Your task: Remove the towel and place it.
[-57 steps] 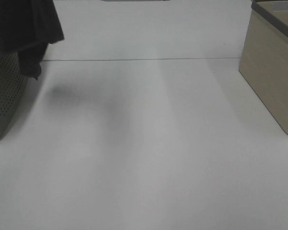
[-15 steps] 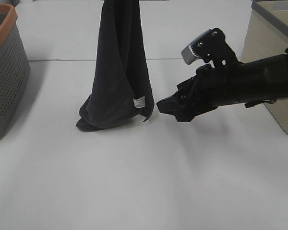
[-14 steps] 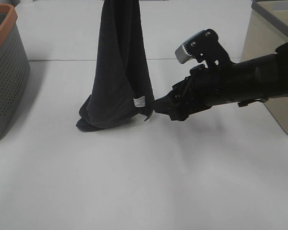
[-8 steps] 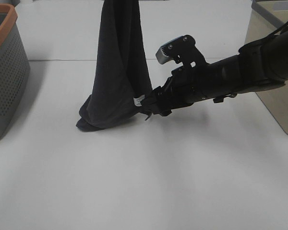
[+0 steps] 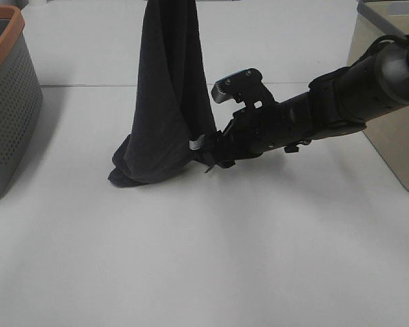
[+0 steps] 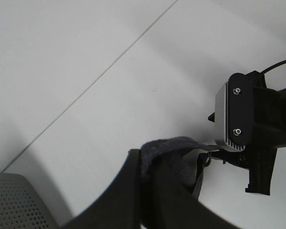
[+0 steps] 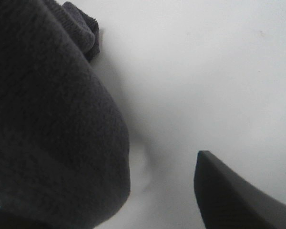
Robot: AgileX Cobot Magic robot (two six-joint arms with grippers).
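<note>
At the upper left of the exterior view, a grey perforated basket (image 5: 7,102) with an orange rim is seen standing on the white surface (image 5: 225,272).

Just left of centre, the towel (image 5: 167,95) is shown hanging as a long, dark, narrow drape from above the top edge of the frame. Its lower end is bunched on the surface. The left tool (image 6: 152,167) is not caught in that view. In the left wrist view it is seen clamped shut on a thin pinch of the towel's upper edge, and the whole cloth is carried from there.

A small white tag (image 5: 197,143) is visible at the towel's lower right corner. The right tool (image 5: 217,151) is brought in low from the right and is placed at that corner. In the right wrist view its one visible finger (image 7: 238,191) is parted from the cloth by bare surface, so the jaws are read as open, with nothing gripped.

At the far right edge, a beige bin (image 5: 388,95) is seen.

The towel is judged to be light, soft and limp. It can be expected to sag, fold and swing rather than hold a shape, and a thin edge could slip from a shallow pinch. Hold is best taken at the hemmed corner by the tag, where the cloth is doubled and firmer.
</note>
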